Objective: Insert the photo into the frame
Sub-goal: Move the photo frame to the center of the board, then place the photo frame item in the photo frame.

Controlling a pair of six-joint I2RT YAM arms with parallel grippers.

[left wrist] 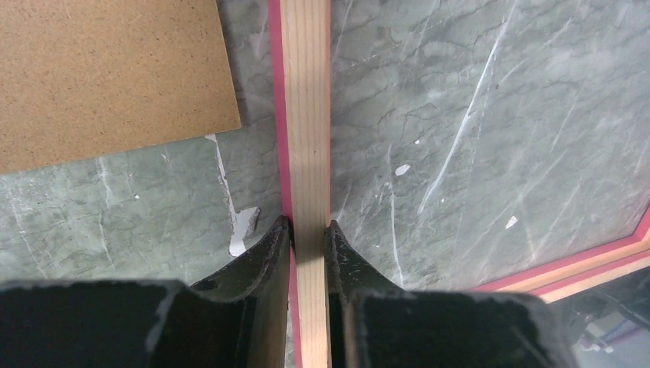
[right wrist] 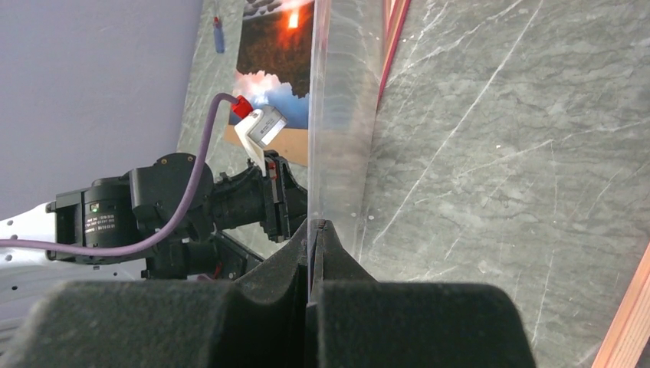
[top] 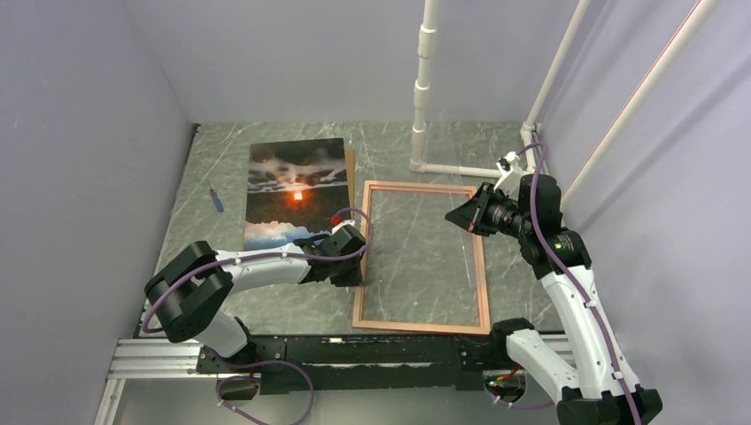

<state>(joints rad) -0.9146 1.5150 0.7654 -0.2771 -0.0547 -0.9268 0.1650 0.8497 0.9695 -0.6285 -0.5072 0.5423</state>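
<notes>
**Hidden / unclear:** Sheet [right wrist: 341, 115] is near invisible from top cam. In R wrist view it reads only as a pale glare band seen edge-on, far end cut off at picture top. Cannot tell if it touches the table. Board [left wrist: 107, 77] is mostly covered by photo [top: 294, 190]; only a thin strip shows on the side facing frame [top: 425, 327], plus one corner in L wrist view. Photo's near corner toward frame is masked by L wrist. Blue item [top: 215, 200], well left of frame beyond photo, is too small to ID.

**Grippers:** L gripper [left wrist: 306, 226] is clamped on frame's left strip, near half, one finger against each face. R gripper [right wrist: 316, 226] is pinched tight on sheet's edge, near frame's right strip, far half.

**Task item:** Photo lies flat, picture up, on board, just left of frame's far half, outside it. Frame lies flat; marble shows through its opening.

**Surface / room:** Table [top: 212, 266] is grey-green marble pattern w/ white veins and small white chips left of frame. Walls [top: 89, 133] are plain pale lilac. White pipes [top: 423, 88] stand beyond frame's far edge.

**Materials:** Frame is thin, rectangular, pale straight-grain wood w/ pink outer edge. Board is brown, speckled, matte. Photo is glossy: dark clouds, orange glow, blue-white foot. Fingers [left wrist: 268, 253] are black, scuffed.
</notes>
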